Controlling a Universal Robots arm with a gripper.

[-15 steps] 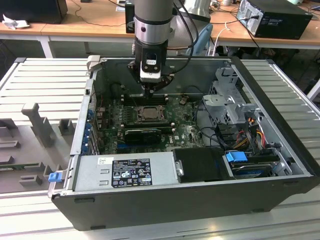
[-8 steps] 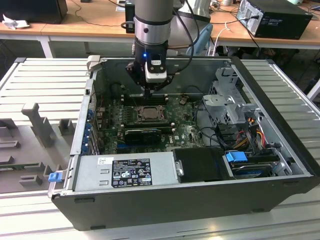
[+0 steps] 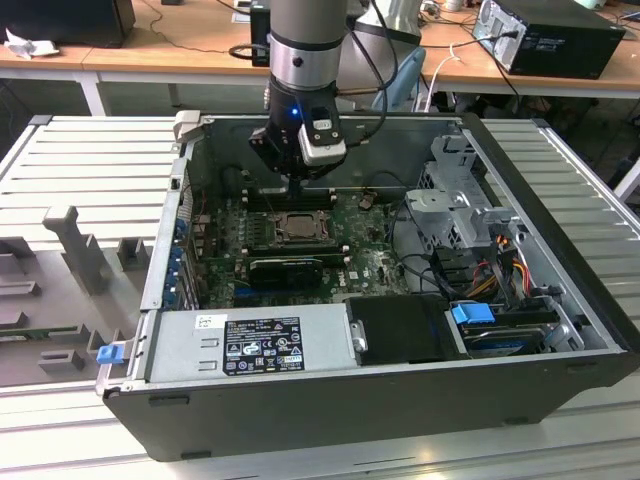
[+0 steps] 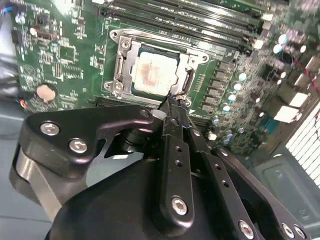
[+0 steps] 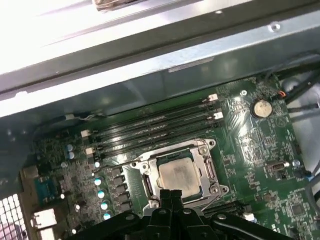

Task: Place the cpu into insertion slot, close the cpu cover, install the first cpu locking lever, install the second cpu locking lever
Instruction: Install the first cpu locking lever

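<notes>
Second wrist view: one pincer (image 4: 172, 102), its two black fingers brought together to a narrow point with nothing visible between them. The tip hangs in the air above the board, clear of the socket, and only overlaps its near corner in this view.

One cpu (image 4: 151, 75) lies flat in the socket just past that tip, its dull metal top facing up. One cpu cover (image 4: 121, 67) is down around it, and the chip shows through its square opening. Whether the locking levers along the socket's sides are latched cannot be made out.

In the first wrist view the pincer (image 5: 170, 194) appears over the opposite edge of the socket, with the cpu (image 5: 177, 175) and the cpu cover (image 5: 150, 160) just beyond. Behind the socket run four long dark memory slots (image 5: 155, 125), side by side. One round coin cell (image 5: 260, 107) sits further off on the green motherboard (image 5: 250, 145).

In the exterior view the arm reaches down into one open computer case (image 3: 300, 420). The pincer (image 3: 298, 183) hangs close above the cpu (image 3: 297, 226). One grey power supply (image 3: 250, 345) fills the case's near side, and the case rests on a ribbed grey worktop (image 3: 90, 170).
</notes>
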